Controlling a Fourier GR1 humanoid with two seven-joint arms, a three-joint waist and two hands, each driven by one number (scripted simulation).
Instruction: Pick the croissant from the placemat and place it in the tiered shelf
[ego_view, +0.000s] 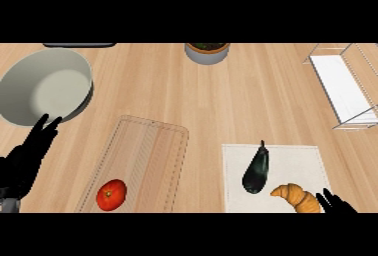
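Observation:
A golden-brown croissant (297, 196) lies on the white placemat (295, 160) near its lower right corner. A dark eggplant (256, 169) rests on the same mat, just left of the croissant. The tiered shelf (342, 87), wire-framed with a white tray, stands at the far right edge. My right hand (336, 202) enters at the lower right, fingertips just right of the croissant, straight, holding nothing. My left hand (29, 155) stays open at the left edge, fingers up, resting.
A wooden cutting board (144, 155) left of the mat carries a red tomato (111, 194). A large pale bowl (46, 85) sits at the upper left, a grey pot (206, 52) at the top middle.

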